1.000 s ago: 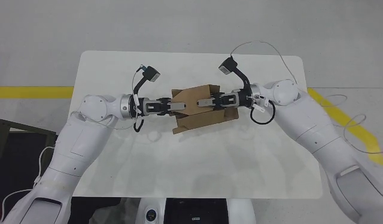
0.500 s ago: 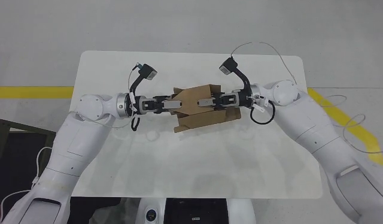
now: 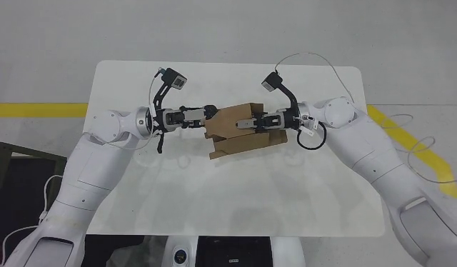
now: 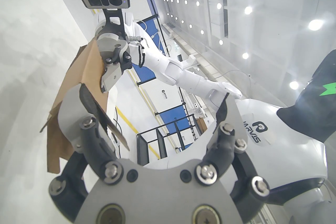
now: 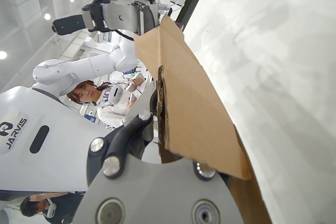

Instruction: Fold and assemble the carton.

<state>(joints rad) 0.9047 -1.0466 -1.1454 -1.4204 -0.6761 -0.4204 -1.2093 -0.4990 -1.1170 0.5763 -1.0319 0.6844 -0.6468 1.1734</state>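
The partly erected carton is clamped by the right hand; the left hand is released; flaps are not yet closed.

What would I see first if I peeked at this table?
A brown, half-folded cardboard box is in the middle of the white table, with a white robot arm coming at it from each side. The right pincer grips one of its flaps. The left pincer is wide open at the other end, with one finger right by the cardboard.
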